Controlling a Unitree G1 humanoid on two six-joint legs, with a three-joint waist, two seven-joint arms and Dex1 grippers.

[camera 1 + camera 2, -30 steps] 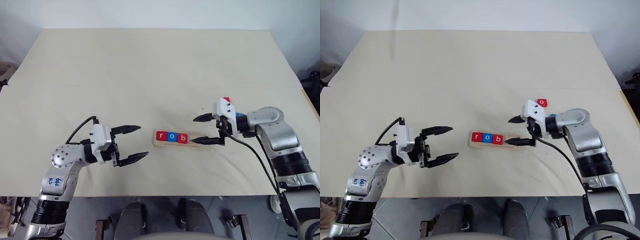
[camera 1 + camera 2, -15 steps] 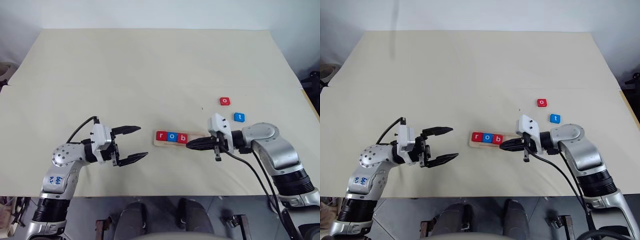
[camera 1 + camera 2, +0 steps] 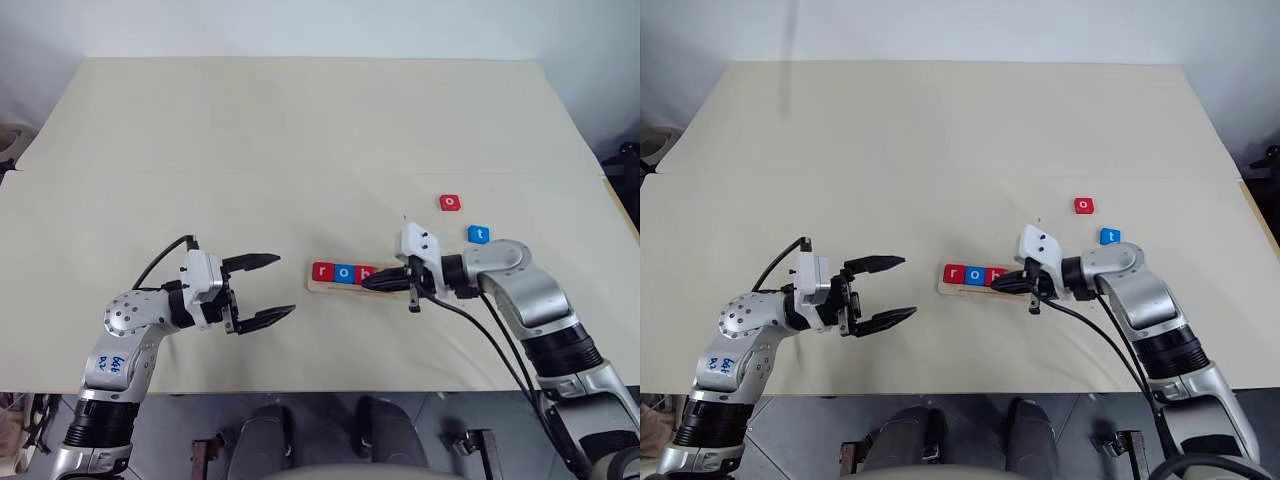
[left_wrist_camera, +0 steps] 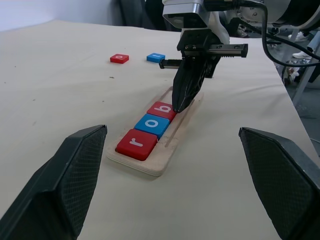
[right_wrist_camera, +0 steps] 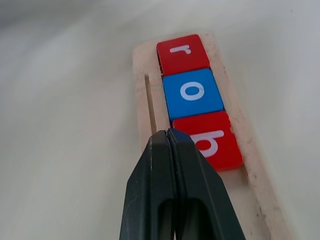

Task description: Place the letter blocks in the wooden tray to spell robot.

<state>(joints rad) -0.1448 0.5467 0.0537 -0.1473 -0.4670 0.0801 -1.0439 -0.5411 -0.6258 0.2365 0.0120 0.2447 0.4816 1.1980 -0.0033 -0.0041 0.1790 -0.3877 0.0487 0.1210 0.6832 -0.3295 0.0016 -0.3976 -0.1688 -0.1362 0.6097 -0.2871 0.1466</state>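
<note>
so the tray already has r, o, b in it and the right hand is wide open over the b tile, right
Not quite. The wooden tray does hold r, o and b, but the right hand is shut, not wide open. The right wrist view shows its two fingers pressed together at the b tile.

Right claw (image 3: 368, 283) snapped shut, moved away from red o (image 3: 450, 202) & blue t (image 3: 478, 234), slid left onto b tile (image 4: 162, 110).

The red r block (image 4: 137, 144), blue o block (image 4: 153, 124) and red b block (image 4: 162, 110) sat in the pale wooden tray (image 4: 150, 165); a red o block (image 3: 450, 202) and blue t block (image 3: 478, 234) lay on the cream table (image 3: 300, 140).
</note>
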